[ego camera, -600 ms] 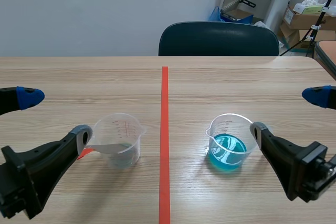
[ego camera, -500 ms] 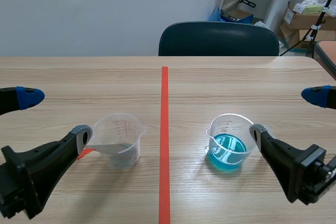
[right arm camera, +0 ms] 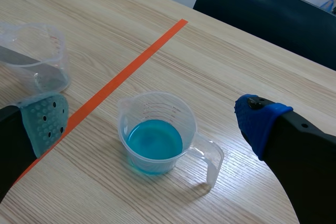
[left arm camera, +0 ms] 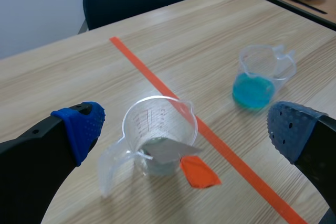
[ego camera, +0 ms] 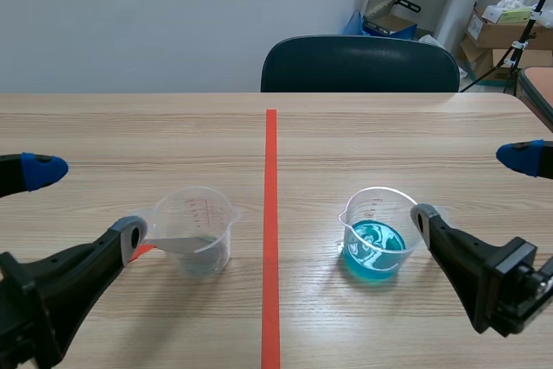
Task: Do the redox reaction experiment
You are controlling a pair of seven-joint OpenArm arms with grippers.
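Left hand (ego camera: 86, 201) has dropped slightly and drawn back toward the robot since 0.6 s ago; right hand (ego camera: 471, 187) and both beakers are unchanged. Both hands are spread wide, pinching nothing.

Clear beaker (ego camera: 197, 229): upright on the worktop (ego camera: 346, 136), left of the orange tape line (ego camera: 270, 213). A grey strip (left arm camera: 165, 149) leans inside it. The left hand's nearer fingertip is just beside its handle.

Beaker of blue liquid (ego camera: 376, 232): upright, right of the line, well apart from the first. The liquid fills roughly half the beaker. The right hand's nearer fingertip is close by its rim.
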